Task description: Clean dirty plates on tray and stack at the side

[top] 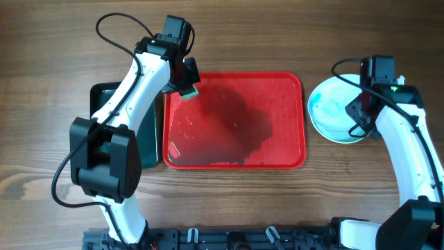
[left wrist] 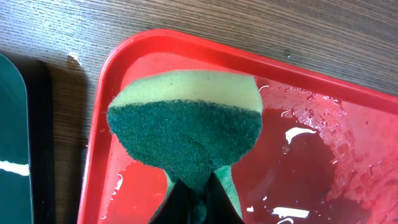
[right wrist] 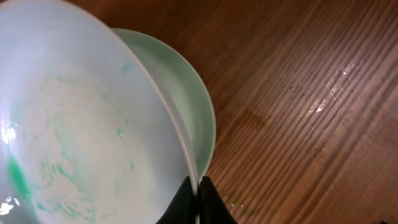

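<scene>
The red tray (top: 277, 158) lies mid-table, wet, with no plate on it. My left gripper (top: 186, 82) is shut on a yellow-and-green sponge (left wrist: 186, 124) and holds it over the tray's far left corner (left wrist: 134, 53). To the right of the tray, plates (top: 333, 110) sit stacked on the wood. My right gripper (right wrist: 198, 186) is shut on the rim of a pale plate with faint green smears (right wrist: 81, 124), held tilted over a mint plate (right wrist: 186, 87) beneath it. How many plates are in the stack cannot be told.
A narrow dark green tray with a black rim (top: 104, 97) lies left of the red tray, partly under my left arm; it also shows in the left wrist view (left wrist: 15, 137). Bare wooden table (right wrist: 311, 93) surrounds the plates. Cables loop above both arms.
</scene>
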